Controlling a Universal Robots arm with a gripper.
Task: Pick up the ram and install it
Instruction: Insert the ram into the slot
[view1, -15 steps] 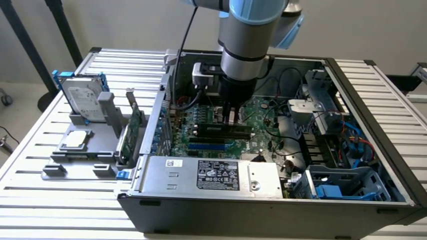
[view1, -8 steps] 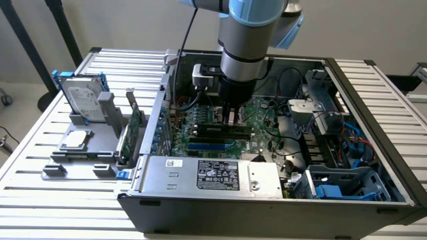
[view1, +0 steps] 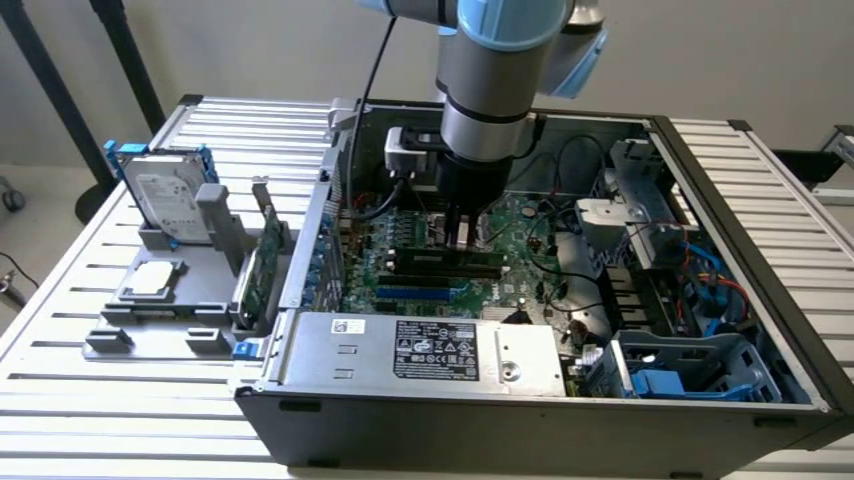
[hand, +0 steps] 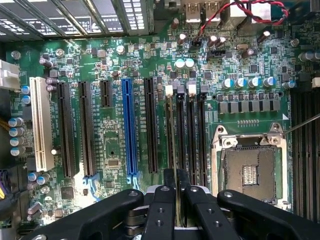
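Over the motherboard (hand: 115, 150), jaws pinch the ram (hand: 179, 145) by its top edge above its slot: light, stiff, fragile, best held edgewise.

Even, soft daylight fills the room; the pale slatted table (view1: 80, 290) reads bright and slightly washed out. The open computer case (view1: 534, 400) holds dim shadow along its inner walls. The motherboard (hand: 115, 150) is sharp, with small glints on capacitor tops.
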